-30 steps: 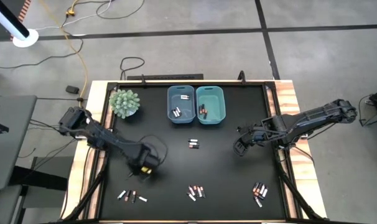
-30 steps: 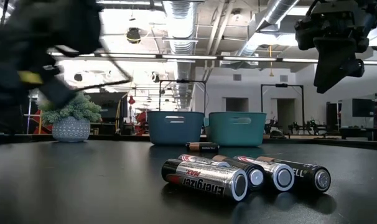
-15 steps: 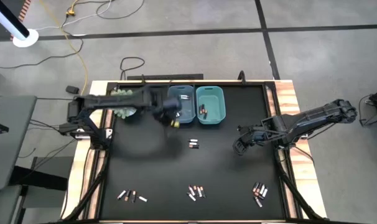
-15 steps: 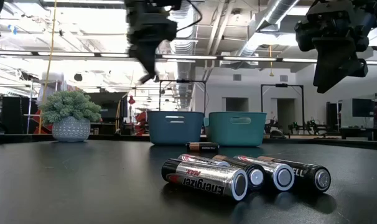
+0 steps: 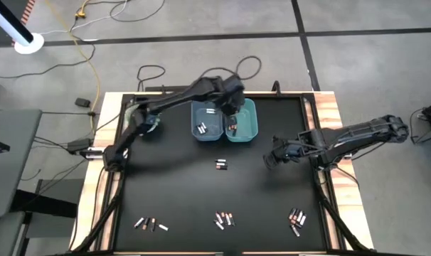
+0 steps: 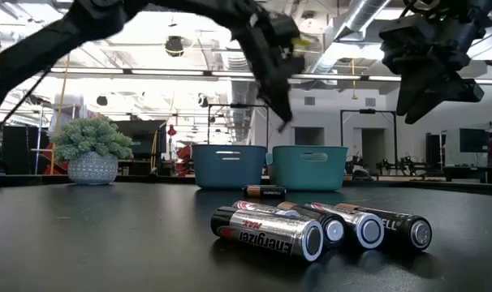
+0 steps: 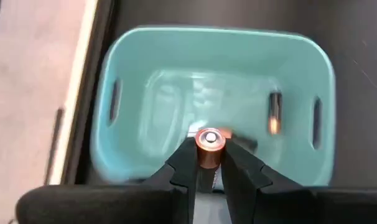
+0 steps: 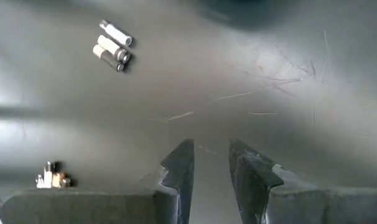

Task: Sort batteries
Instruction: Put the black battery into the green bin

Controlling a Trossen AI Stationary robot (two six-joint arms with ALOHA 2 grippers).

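Batteries lie grouped toward 6 o'clock on the table [image 5: 258, 199]. Left end effector [image 7: 210, 163] grips a copper-ended battery [image 7: 209, 142] above the teal bin [image 7: 145, 74]. Right end effector [image 8: 208, 163] hovers at 3 o'clock, fingers slightly apart, empty.

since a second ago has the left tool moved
Yes. The left tool has swung from the table's near-left area, past the potted plant, to hover over the teal bin, clamping a copper-ended battery.

Glossy metal batteries [image 6: 270, 229], smooth plastic bins [image 5: 251, 133], matt black tabletop [image 5: 180, 192].
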